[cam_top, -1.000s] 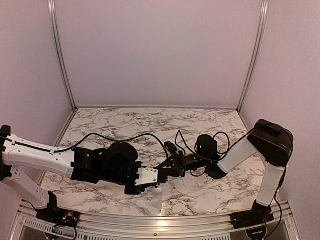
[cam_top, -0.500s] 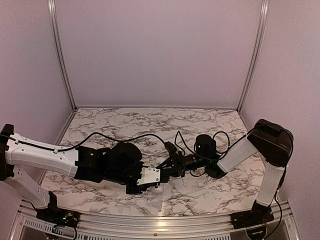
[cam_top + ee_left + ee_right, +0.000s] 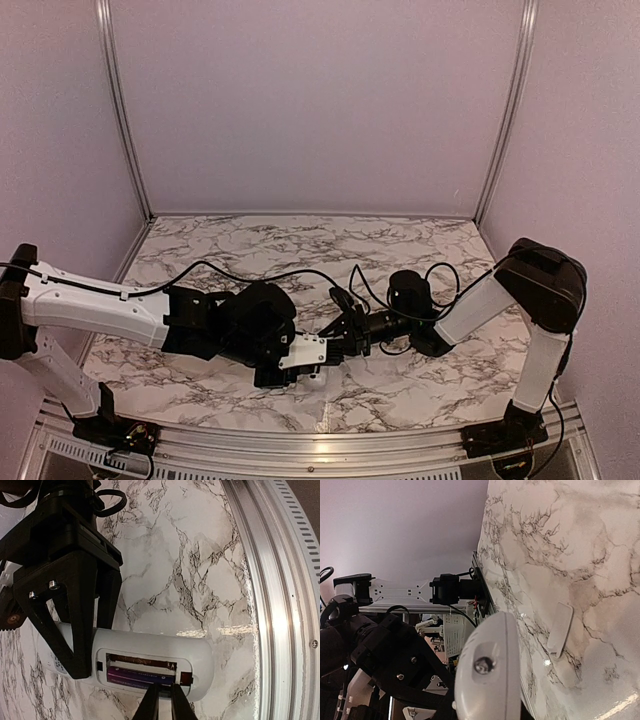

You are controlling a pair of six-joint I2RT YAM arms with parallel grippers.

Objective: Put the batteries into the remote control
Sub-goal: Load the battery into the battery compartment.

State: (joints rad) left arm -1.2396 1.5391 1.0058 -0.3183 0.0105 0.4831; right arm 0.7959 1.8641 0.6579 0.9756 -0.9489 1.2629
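1. Top view: I see both arms meeting low over the marble table (image 3: 400,250), close to the middle of its near edge. The remote control (image 3: 303,350) is a small white block between them. The right gripper (image 3: 335,345) comes at it from the right edge side and the left gripper (image 3: 290,372) from the left edge side. I cannot read either pair of jaws from here.

2. Left wrist view: the right gripper (image 3: 90,635) is clamped across one end of the remote control (image 3: 195,652). The remote's open battery compartment faces me and its free end points toward the metal rail (image 3: 270,605) at the table edge. Its long axis runs straight across the picture. In the open compartment (image 3: 102,666) a dark battery (image 3: 140,676) lies along that axis in the slot nearer me. The empty slot (image 3: 140,661) sits just beyond it. The left gripper (image 3: 164,700) has its fingers drawn almost together, tips at the compartment's near rim, touching or just over the dark battery. I see nothing between them, and no orange battery anywhere.

3. Right wrist view: the remote control (image 3: 487,680) fills the lower middle, seen from its end. A flat white battery cover (image 3: 560,629) lies on the table beyond it.

4. My judgement: the left arm is nearer the compartment, so the empty far slot falls to it.
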